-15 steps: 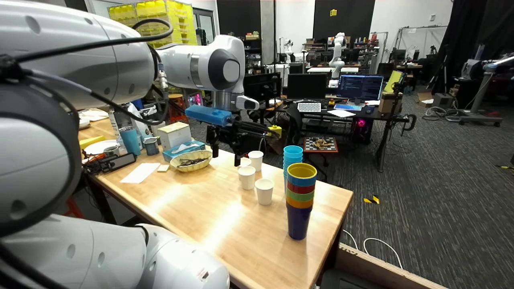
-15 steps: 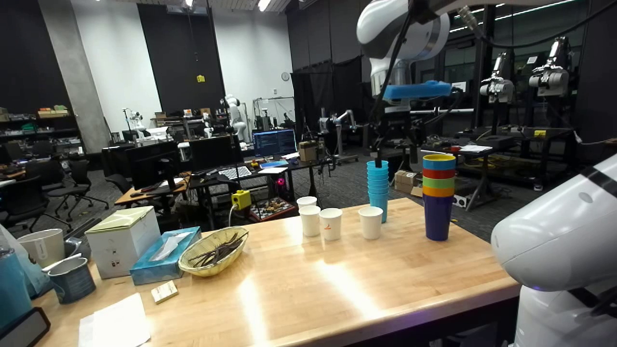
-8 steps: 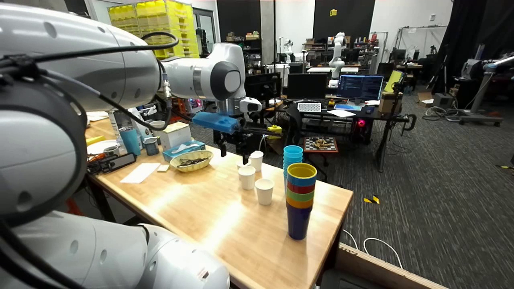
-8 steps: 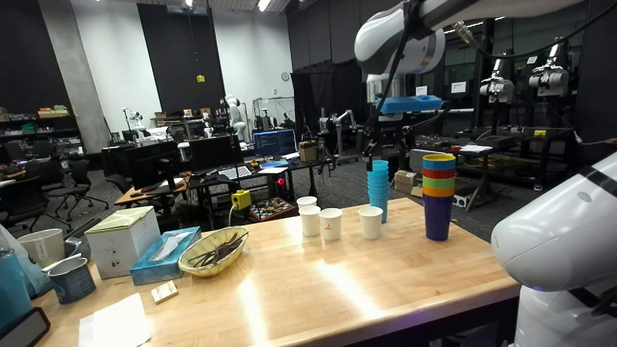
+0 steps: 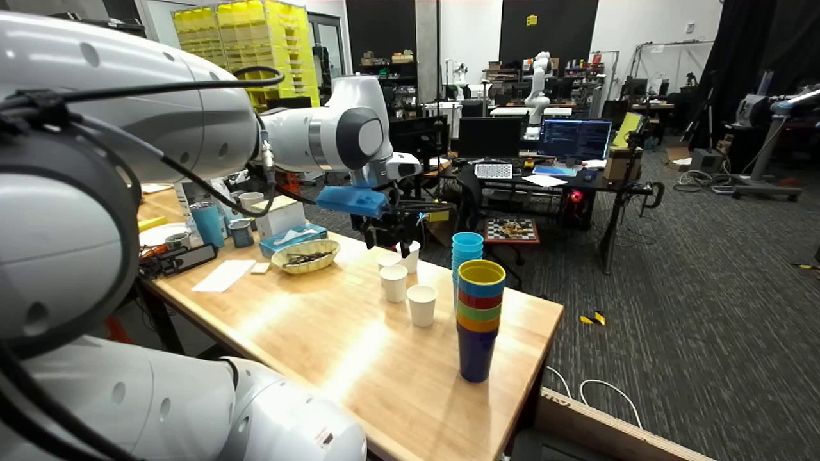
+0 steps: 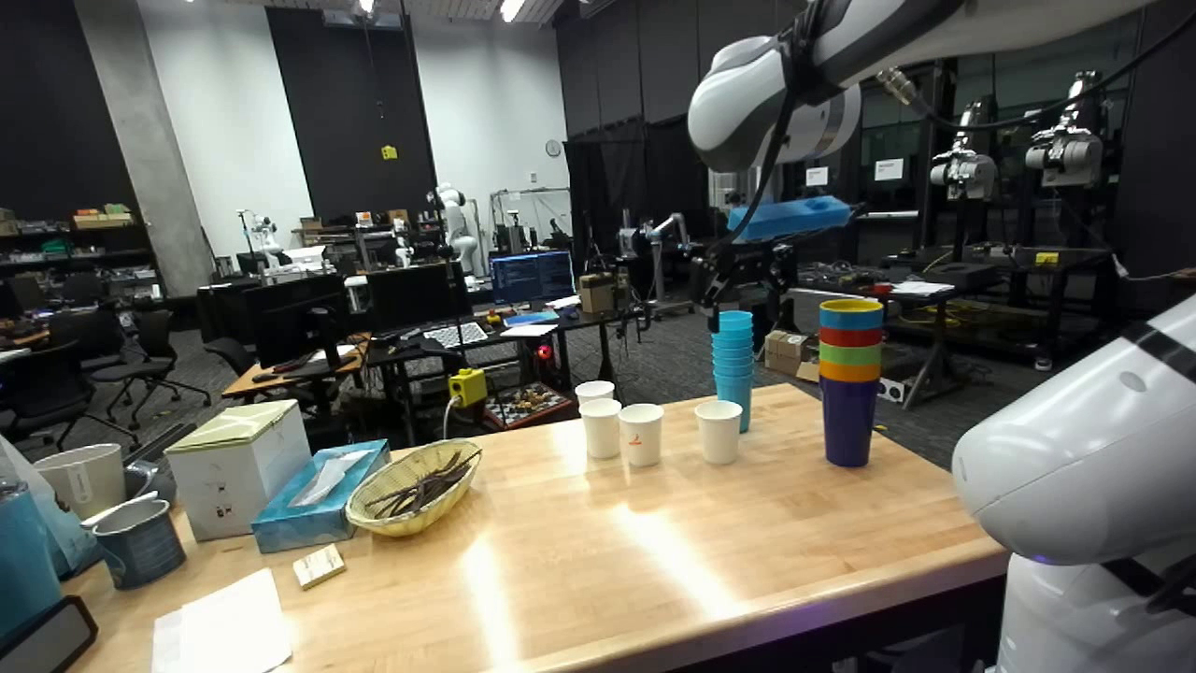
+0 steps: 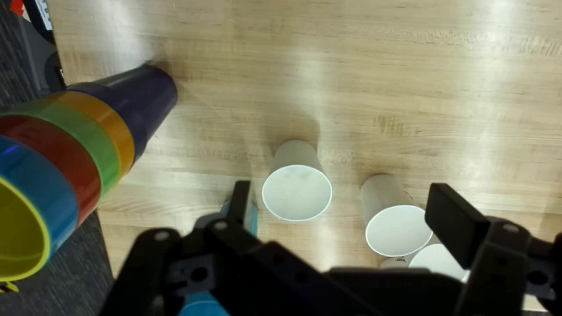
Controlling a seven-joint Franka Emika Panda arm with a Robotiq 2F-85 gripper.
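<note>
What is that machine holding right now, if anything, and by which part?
Nothing is held: the jaws stand open. A white cup seen between them in the wrist view stands below, on the table.

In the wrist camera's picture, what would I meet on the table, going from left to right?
A multicoloured plastic cup stack, a mostly hidden light-blue cup stack, a white paper cup, a second white paper cup.

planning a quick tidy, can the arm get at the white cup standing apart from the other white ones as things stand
Probably yes: the gripper hangs open above the table, and nothing covers the mouth of the lone white cup. The blue cup stack near it may crowd the approach.
</note>
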